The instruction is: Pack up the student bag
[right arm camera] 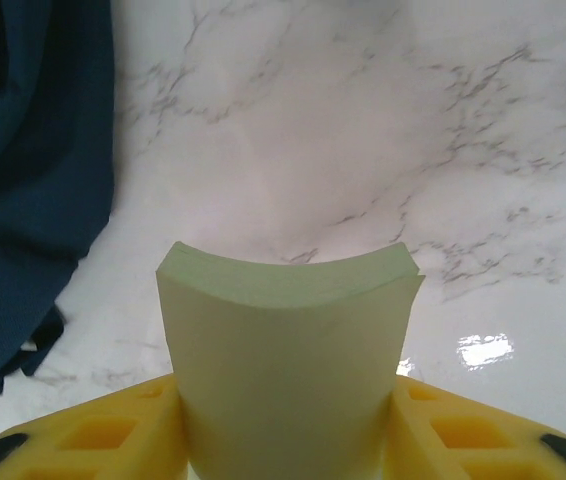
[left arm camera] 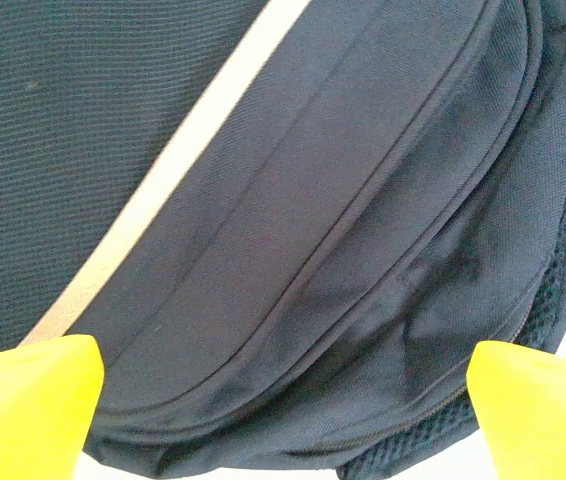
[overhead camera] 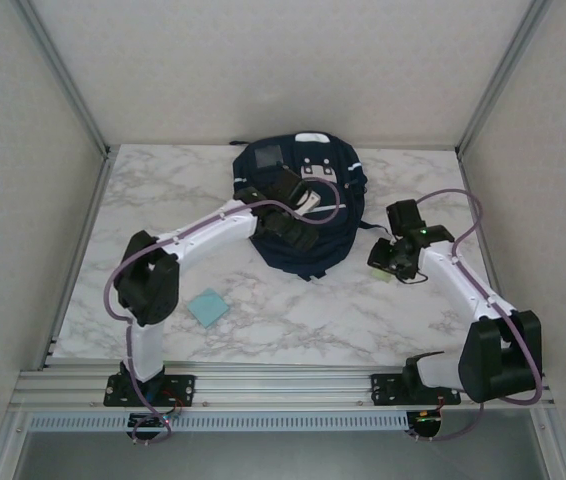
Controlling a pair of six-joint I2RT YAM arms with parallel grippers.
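At the bottom of the top view: both arm bases sit on the rail, left and right of centre.
Lower left of the table point(overhead camera: 293, 325): a teal square point(overhead camera: 208, 307) lies flat on the marble, apart from the bag, not packed.
Right of centre: the right gripper point(right arm camera: 283, 430) is clenched on a pale green pad point(right arm camera: 283, 340), which stands up between its yellow fingers point(right arm camera: 113, 435) and bows slightly; it hangs over bare marble, just beside the bag's edge.
Upper centre: the student bag point(overhead camera: 331, 245) lies at the middle of the table, toward the far wall.
Over the bag: the left gripper point(left arm camera: 283, 410) is released, fingertips point(left arm camera: 23, 400) spread wide with only navy fabric and the white stripe point(left arm camera: 163, 190) below.
Progress: early, by my reading; the seams under the left gripper look shut, and I see no open pocket.
Left to do: open a compartment, put in the pad, then probably the teal square.
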